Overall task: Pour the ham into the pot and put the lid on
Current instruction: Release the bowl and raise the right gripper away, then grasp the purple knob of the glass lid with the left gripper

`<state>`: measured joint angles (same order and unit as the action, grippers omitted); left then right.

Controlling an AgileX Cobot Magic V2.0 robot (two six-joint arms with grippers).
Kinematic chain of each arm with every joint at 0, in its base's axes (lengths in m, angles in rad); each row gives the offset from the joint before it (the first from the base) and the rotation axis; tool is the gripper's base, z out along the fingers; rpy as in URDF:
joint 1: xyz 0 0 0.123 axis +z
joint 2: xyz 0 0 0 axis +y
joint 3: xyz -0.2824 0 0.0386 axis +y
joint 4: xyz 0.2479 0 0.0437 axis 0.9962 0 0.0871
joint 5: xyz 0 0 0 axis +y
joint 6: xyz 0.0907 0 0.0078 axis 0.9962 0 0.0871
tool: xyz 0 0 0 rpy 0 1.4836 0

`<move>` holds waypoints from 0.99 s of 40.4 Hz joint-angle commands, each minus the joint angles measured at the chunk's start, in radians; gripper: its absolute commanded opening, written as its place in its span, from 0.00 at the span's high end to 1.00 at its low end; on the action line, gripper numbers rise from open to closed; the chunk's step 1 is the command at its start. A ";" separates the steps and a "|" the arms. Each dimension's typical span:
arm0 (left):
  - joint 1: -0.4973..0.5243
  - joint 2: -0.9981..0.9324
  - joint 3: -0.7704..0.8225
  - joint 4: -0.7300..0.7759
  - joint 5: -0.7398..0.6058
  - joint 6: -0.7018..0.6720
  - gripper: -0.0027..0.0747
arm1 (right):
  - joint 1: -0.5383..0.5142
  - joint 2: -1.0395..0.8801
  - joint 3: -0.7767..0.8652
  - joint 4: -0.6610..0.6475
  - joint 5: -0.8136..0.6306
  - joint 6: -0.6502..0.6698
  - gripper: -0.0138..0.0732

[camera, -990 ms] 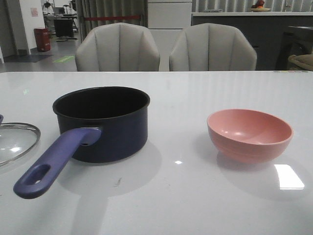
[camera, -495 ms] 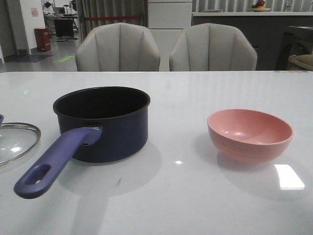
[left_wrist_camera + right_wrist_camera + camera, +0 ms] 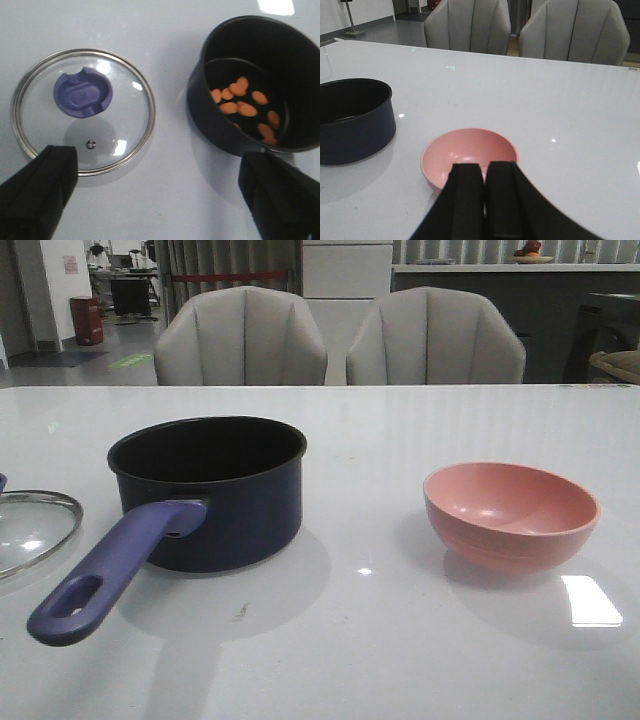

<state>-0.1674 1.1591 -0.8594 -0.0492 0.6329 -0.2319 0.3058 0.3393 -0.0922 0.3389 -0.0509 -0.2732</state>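
— So, what am I working with, biggest first?

— I see a glossy white table (image 3: 400, 640) running across the whole front view, two grey chairs (image 3: 240, 338) behind it and an office room beyond. On it stands the pot (image 3: 215, 490), its long handle (image 3: 110, 570) pointing back toward me. The lid (image 3: 82, 110) lies flat just beside the pot on my left, knob (image 3: 82, 92) up. The pink bowl (image 3: 512, 515) sits well apart on my right and looks empty. The ham (image 3: 245, 105) is already inside the pot, small slices scattered over the black bottom.

— And the grippers?

— My left gripper (image 3: 160, 195) hangs above the gap between lid and pot, jaws spread wide, holding nothing. My right gripper (image 3: 485, 200) sits just on the near side of the bowl with its fingers pressed together and nothing between them.

— How will the lid handle?

— I judge it stiff, fairly heavy for its size, and breakable, since it is glass with a steel rim. The rim lies flush on a slick tabletop, so I would take the flared knob instead. The glass could slide if nudged sideways.
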 commanded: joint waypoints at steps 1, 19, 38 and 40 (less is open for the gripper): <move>0.056 0.073 -0.098 -0.023 0.000 -0.017 0.15 | 0.003 0.004 -0.026 -0.003 -0.085 -0.010 0.66; 0.138 0.440 -0.435 0.007 0.243 0.027 0.26 | 0.003 0.004 -0.026 -0.003 -0.085 -0.010 0.66; 0.138 0.671 -0.612 0.049 0.367 0.036 0.22 | 0.003 0.004 -0.026 -0.003 -0.085 -0.010 0.66; 0.138 0.683 -0.612 0.049 0.367 0.036 0.22 | 0.003 0.004 -0.026 -0.003 -0.085 -0.010 0.66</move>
<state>-0.0313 1.8707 -1.4386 0.0000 1.0068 -0.1961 0.3058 0.3393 -0.0922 0.3389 -0.0509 -0.2732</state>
